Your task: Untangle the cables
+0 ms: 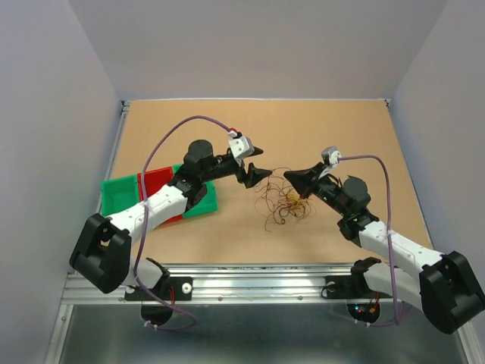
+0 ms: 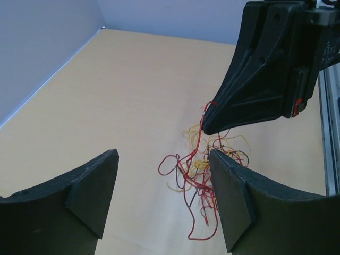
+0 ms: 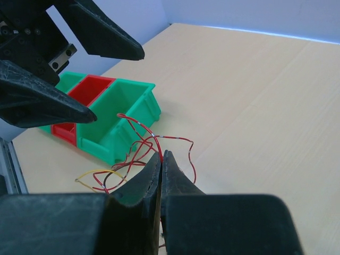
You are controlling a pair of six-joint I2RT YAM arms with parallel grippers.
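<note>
The cables are a small tangle of thin red, yellow and dark wires in the air over the table's middle. In the left wrist view the tangle hangs from a red strand. My right gripper is shut on that red wire, pinched at its tips, and lifts it above the table. My left gripper is open and empty, just left of the tangle and facing the right gripper. Its fingers frame the wires in its own view.
Green and red bins sit on the left, under the left arm; they also show in the right wrist view. White walls close the table's left, back and right. A metal rail runs along the near edge.
</note>
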